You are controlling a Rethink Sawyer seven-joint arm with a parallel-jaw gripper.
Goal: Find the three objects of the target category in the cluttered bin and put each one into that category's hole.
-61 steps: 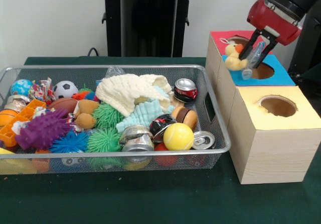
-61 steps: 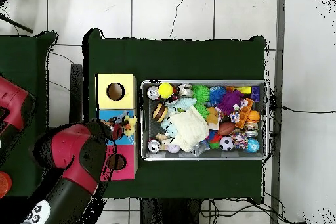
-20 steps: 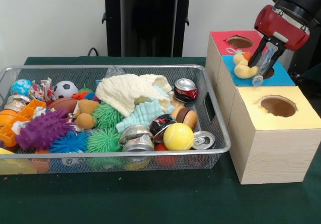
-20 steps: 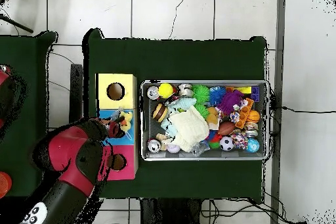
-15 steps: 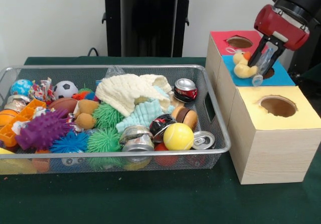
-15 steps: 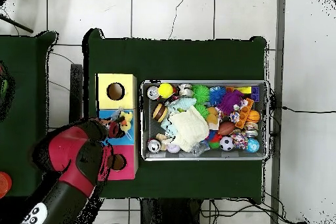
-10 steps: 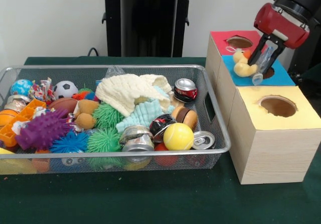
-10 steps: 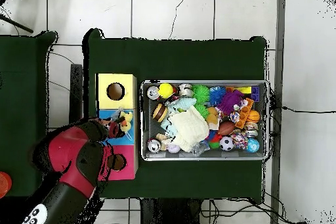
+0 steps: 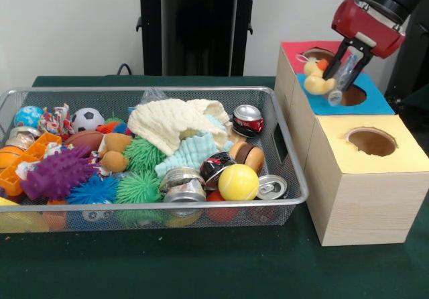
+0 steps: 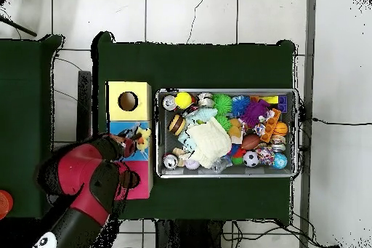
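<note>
My gripper (image 9: pixel 333 79) hangs over the blue-topped box (image 9: pixel 377 102), just left of its hole (image 9: pixel 351 96). It is shut on a clear plastic packet attached to a yellow plush duck (image 9: pixel 313 79) with an orange beak, which dangles at the left side of the fingers, low over the box top. From overhead the duck (image 10: pixel 142 137) shows at the blue box's edge nearest the bin, beside the red arm. The wire bin (image 9: pixel 201 206) is piled with toys, among them two tan plush pieces (image 9: pixel 115 150) near the middle.
A red-topped box (image 9: pixel 295 47) stands behind the blue one and a yellow-topped box (image 9: pixel 405 154) in front, each with a round hole. The bin also holds a cream cloth (image 9: pixel 171 121), several crushed cans (image 9: pixel 248 119), a yellow ball (image 9: pixel 238 182) and spiky balls (image 9: pixel 57 173).
The gripper has hardly moved with the duck, which still hangs low over the blue box top.
</note>
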